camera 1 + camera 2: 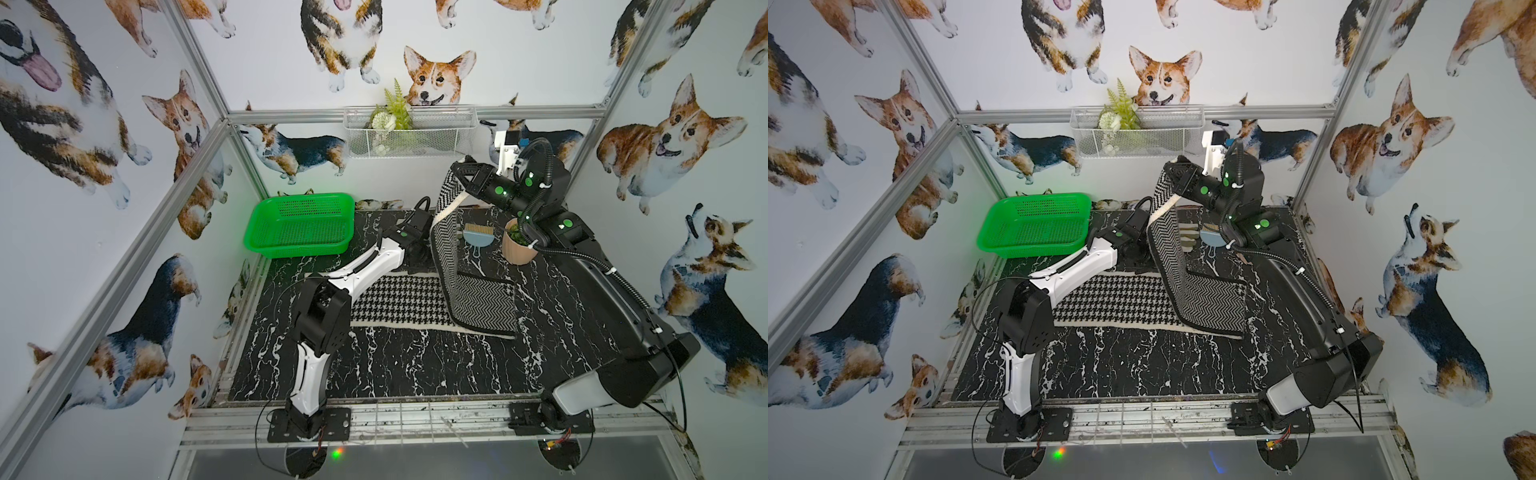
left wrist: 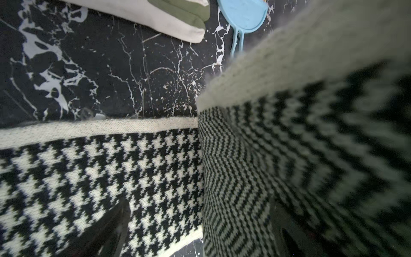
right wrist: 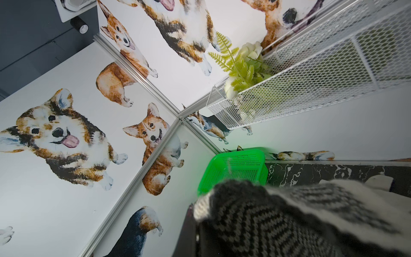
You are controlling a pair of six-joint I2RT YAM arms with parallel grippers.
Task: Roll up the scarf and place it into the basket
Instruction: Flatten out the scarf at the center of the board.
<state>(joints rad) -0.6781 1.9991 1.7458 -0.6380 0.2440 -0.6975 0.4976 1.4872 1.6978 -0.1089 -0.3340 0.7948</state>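
The scarf [image 1: 399, 299] lies across the black marble table with its houndstooth face up on the left. Its right part rises in a tall band showing the herringbone face [image 1: 1165, 232]. My right gripper [image 1: 456, 172] is high near the back and shut on that lifted end [image 3: 266, 222]. My left gripper [image 1: 419, 251] is low at the scarf's far edge and open. Its fingers [image 2: 111, 231] straddle the fold where the flat houndstooth [image 2: 89, 178] meets the rising band. The green basket [image 1: 299, 224] stands empty at the back left and also shows past the held cloth as the basket [image 3: 235, 169].
Behind the lifted band lie an off-white glove [image 2: 173, 20] and a blue brush [image 1: 478, 239], beside a terracotta plant pot [image 1: 519, 247]. A white wire basket [image 1: 411, 131] with a plant hangs on the back wall, close above the right gripper. Aluminium posts frame the table.
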